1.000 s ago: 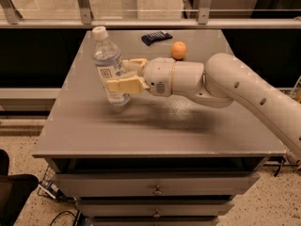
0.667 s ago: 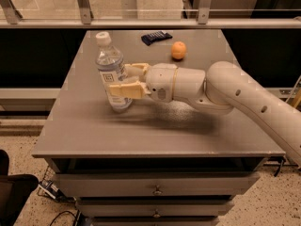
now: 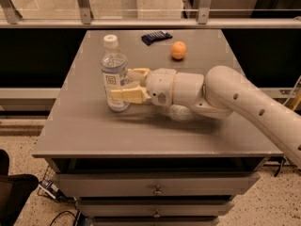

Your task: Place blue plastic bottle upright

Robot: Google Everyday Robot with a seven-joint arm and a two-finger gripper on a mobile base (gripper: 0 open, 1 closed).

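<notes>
The clear bluish plastic bottle (image 3: 113, 64) with a white cap is held upright on the grey bench (image 3: 94, 135), left of centre, clasped between the fingers (image 3: 128, 96) of the cream gripper (image 3: 121, 84).

Blue plastic bottle (image 3: 114, 74): clear, bluish tint, white screw cap on top, white-and-blue label. Upright, left of frame centre, base on grey tabletop (image 3: 94, 131). Clamped at lower body by gripper (image 3: 121, 83), one finger each side.
</notes>
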